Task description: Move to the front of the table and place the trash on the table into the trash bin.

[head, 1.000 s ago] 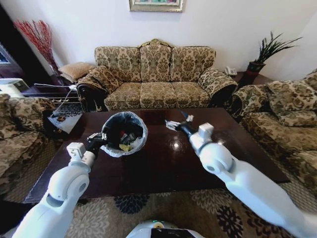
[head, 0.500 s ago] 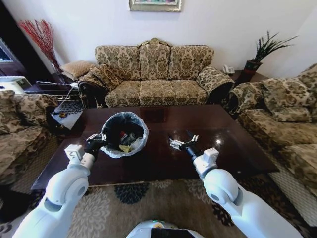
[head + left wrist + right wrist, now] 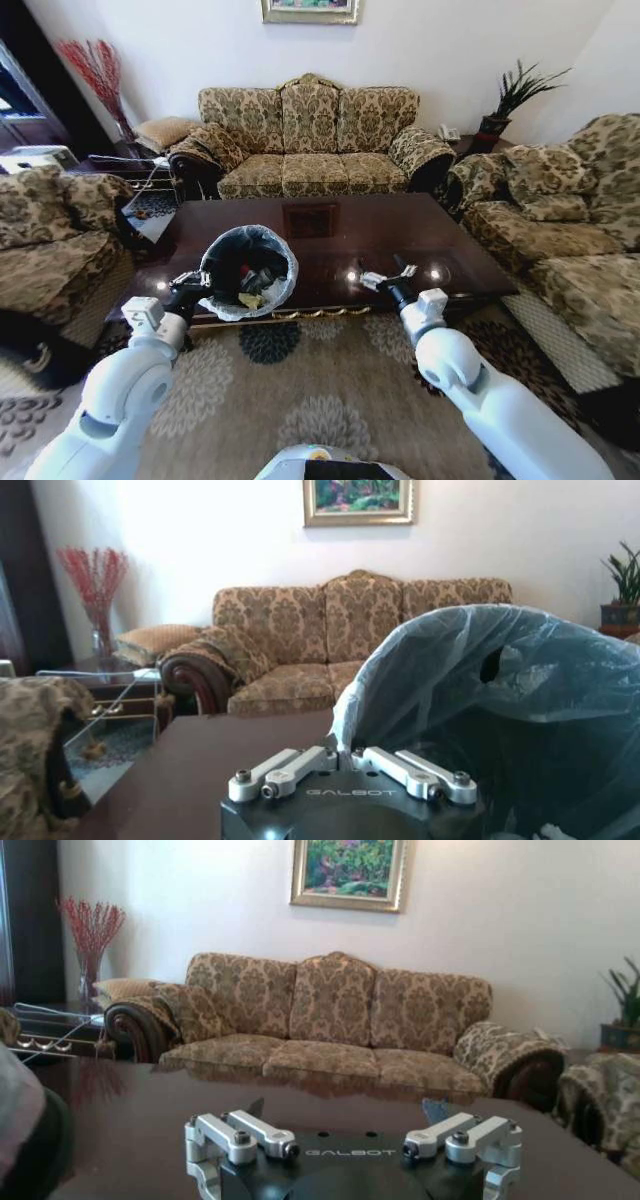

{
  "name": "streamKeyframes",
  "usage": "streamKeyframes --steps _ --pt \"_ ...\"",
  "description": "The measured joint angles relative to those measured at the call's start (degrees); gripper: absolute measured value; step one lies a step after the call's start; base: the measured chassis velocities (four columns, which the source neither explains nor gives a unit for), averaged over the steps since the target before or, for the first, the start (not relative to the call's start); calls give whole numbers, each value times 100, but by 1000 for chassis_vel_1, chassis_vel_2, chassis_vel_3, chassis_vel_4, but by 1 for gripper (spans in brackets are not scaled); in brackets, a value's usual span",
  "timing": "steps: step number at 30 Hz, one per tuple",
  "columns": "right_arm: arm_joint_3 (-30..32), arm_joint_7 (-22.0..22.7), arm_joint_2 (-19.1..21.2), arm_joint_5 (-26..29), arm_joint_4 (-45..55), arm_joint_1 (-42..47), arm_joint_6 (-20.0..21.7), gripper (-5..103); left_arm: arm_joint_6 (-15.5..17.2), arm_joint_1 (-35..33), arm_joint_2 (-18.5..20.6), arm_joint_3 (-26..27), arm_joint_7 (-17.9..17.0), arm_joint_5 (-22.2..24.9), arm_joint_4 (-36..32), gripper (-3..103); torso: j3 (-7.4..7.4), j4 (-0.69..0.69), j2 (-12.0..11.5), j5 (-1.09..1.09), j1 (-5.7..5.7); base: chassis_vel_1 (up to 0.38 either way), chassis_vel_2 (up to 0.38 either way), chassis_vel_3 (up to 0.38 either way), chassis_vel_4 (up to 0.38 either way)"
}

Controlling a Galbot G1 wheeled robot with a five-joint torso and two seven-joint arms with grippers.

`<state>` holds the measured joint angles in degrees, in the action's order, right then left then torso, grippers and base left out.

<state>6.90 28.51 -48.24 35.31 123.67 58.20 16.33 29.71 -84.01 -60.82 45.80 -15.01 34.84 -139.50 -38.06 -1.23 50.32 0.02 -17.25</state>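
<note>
Grippers first: your left gripper [image 3: 187,283] is clamped on the trash bin [image 3: 247,270] rim; your right gripper [image 3: 385,280] is spread wide, empty, over the surface [image 3: 330,240].

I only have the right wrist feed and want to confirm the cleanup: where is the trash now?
Observer: The head view shows the trash inside the trash bin: a red-labelled bottle, white paper and a yellow scrap.
Operator: Where is the bin?
Observer: At the near left edge of the table, in front of the left arm.
Operator: My right gripper is open and holds nothing. Is anything holding the bin?
Observer: Yes, the left gripper is shut on its liner-covered rim.
</note>
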Motion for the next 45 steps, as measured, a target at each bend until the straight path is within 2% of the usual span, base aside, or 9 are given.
streamKeyframes --steps 5,10,15,18,21,29,42,45 --pt "178 -43 -34 0 -99 105 -11 100 68 -46 -30 8 4 -23 -29 1 32 -4 -60 -3 23 158 -78 -92 156" --pt "254 -74 -79 -6 -210 118 -24 100 78 -75 -61 0 -2 -138 -3 1 52 -2 -123 -1 34 36 85 91 23" --pt "327 -150 -134 -84 -280 149 -26 100 -12 -119 -85 -42 -27 -250 95 1 84 -8 -164 -3 55 28 106 115 42" --pt "377 -213 -144 -128 -280 165 41 100 -57 -112 -84 -73 -8 -207 101 1 92 -6 -166 -3 65 53 2 34 40" --pt "402 -211 -151 -186 -283 169 140 100 -59 -80 -78 -99 41 -103 101 1 94 1 -166 -3 68 0 0 0 0" --pt "382 -177 -271 -436 -307 256 370 100 -55 -55 -73 -119 51 -93 131 1 90 -2 -167 -2 60 5 6 -3 -8" --pt "248 -184 -300 -547 -331 225 414 100 -20 39 -19 -120 55 -80 186 1 86 -3 -160 -3 57 164 141 -163 -139" --pt "226 -193 -287 -542 -332 217 413 100 -19 57 -25 -123 47 -81 206 1 85 -7 -159 -6 55 222 86 -198 -77"
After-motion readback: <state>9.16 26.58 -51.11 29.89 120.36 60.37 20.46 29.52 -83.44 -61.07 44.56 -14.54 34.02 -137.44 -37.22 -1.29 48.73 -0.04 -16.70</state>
